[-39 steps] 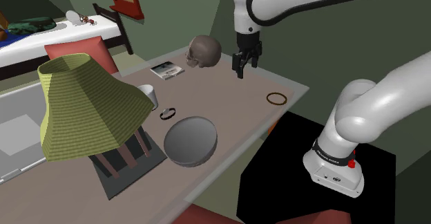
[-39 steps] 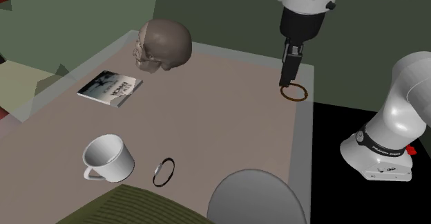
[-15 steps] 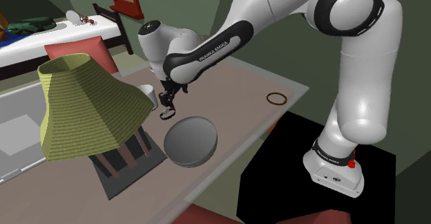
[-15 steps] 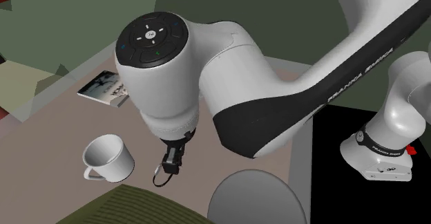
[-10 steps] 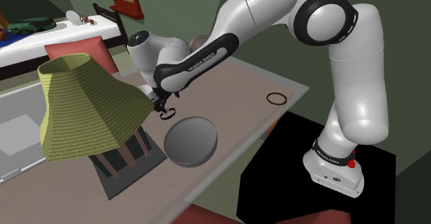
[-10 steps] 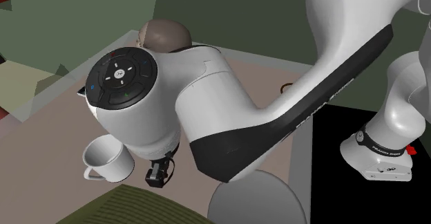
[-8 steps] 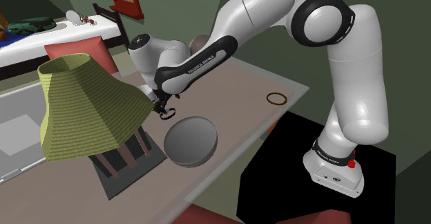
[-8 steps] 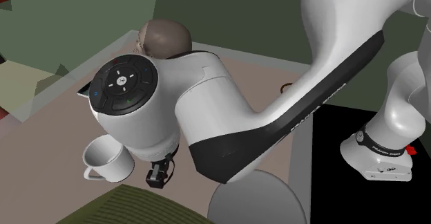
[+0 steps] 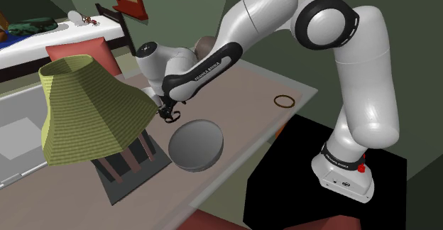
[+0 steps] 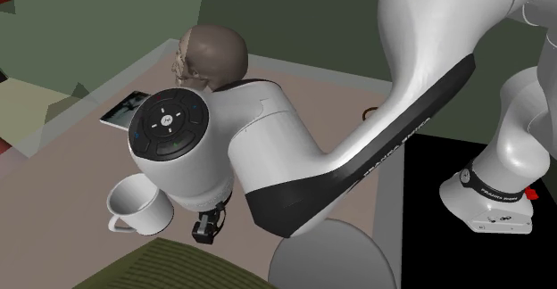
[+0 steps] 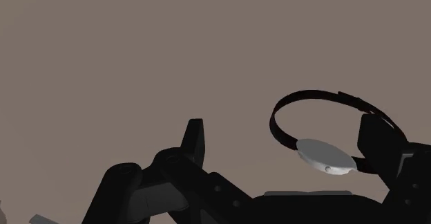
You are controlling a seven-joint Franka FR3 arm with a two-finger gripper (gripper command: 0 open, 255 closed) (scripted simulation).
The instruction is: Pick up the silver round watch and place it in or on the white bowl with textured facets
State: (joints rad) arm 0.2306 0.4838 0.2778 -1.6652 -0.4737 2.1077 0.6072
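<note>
A: Shoulder view?
B: Gripper [image 9: 167, 111] low on the table [image 9: 241, 94], centre-left; smooth, round grey bowl [image 9: 195, 144] just beside it.
A: Second exterior?
B: Gripper by the white mug [image 10: 138, 202], lower left.
A: Wrist?
B: I read the fingers [image 11: 195, 143] as wide apart. The watch [image 11: 324, 157], with its round silver face and black strap loop, is against one finger, unclamped.

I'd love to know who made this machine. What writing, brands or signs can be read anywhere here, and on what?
"FRANKA EMIKA", white letters on the black side of the forearm.
On the base ring, white lettering too small to read.
On the booklet, print too small to read.
On the button pad, tiny signs, no words.
</note>
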